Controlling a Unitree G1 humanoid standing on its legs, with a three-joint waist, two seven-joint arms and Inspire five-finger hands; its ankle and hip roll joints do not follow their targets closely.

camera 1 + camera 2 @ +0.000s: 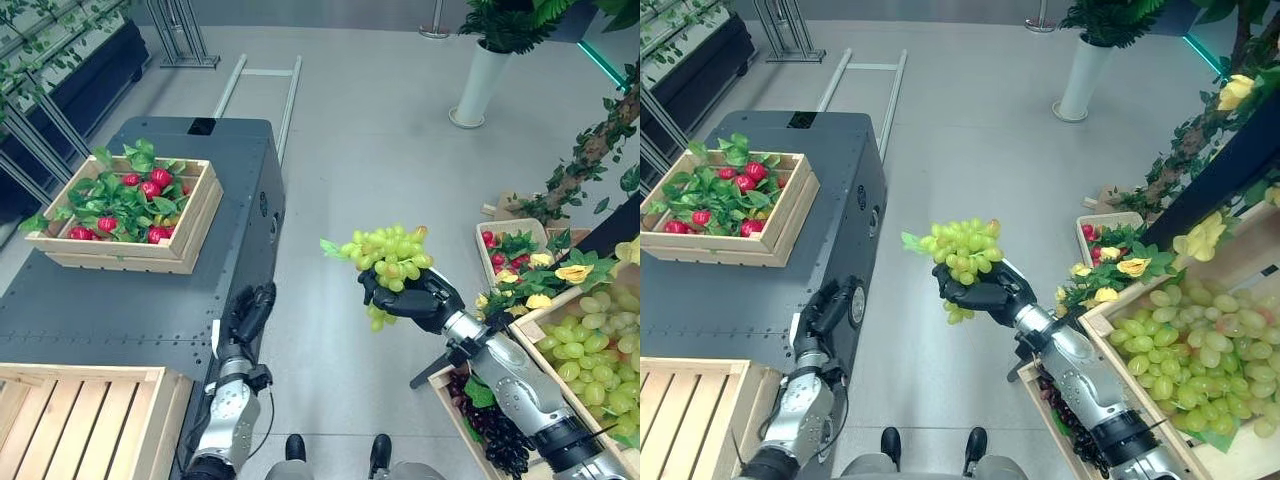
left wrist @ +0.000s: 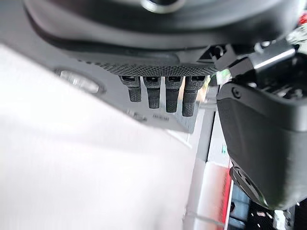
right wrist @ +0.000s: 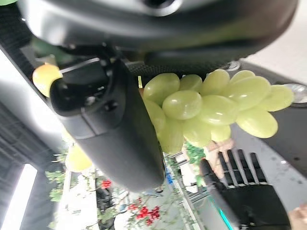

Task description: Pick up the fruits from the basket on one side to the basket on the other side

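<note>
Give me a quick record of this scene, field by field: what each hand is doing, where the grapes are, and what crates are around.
right hand: curled round a green grape bunch, held up in the air above the floor
left hand: fingers straight, holding nothing, low beside the dark cabinet
source crate: at the robot's right, partly filled with green grapes
crate on cabinet: holds red fruit among green leaves
near crate: light wooden slats, at the robot's lower left
dark grapes: in a crate under the right arm
</note>
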